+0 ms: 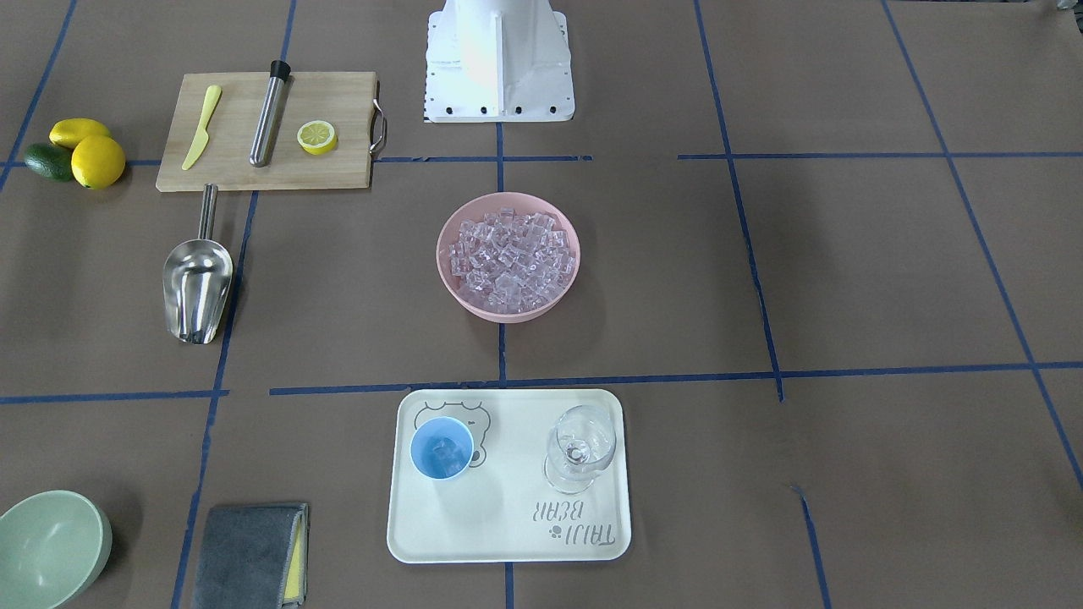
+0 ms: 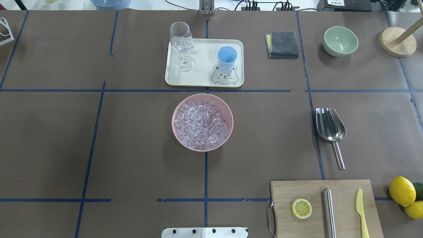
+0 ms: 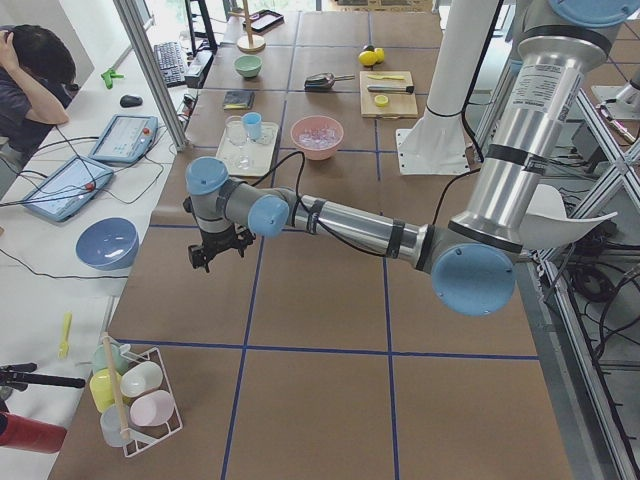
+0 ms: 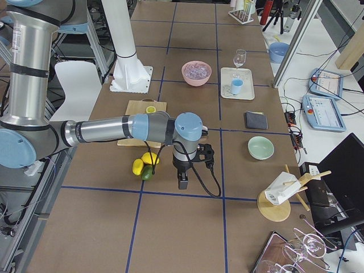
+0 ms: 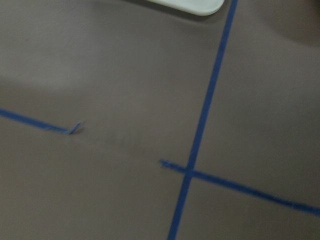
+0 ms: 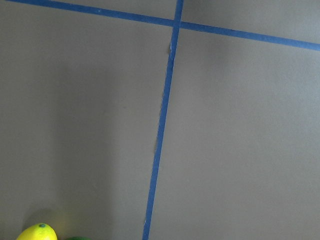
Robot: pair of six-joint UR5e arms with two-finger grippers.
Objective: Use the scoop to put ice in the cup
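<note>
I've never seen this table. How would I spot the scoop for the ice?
Find the wooden cutting board at the lower right of the overhead view. Just beyond it, lying alone on the brown paper, is the scoop. Unlike the steel cylinder on the board, it has a wide, shiny trough-shaped bowl and a short rod handle.
</note>
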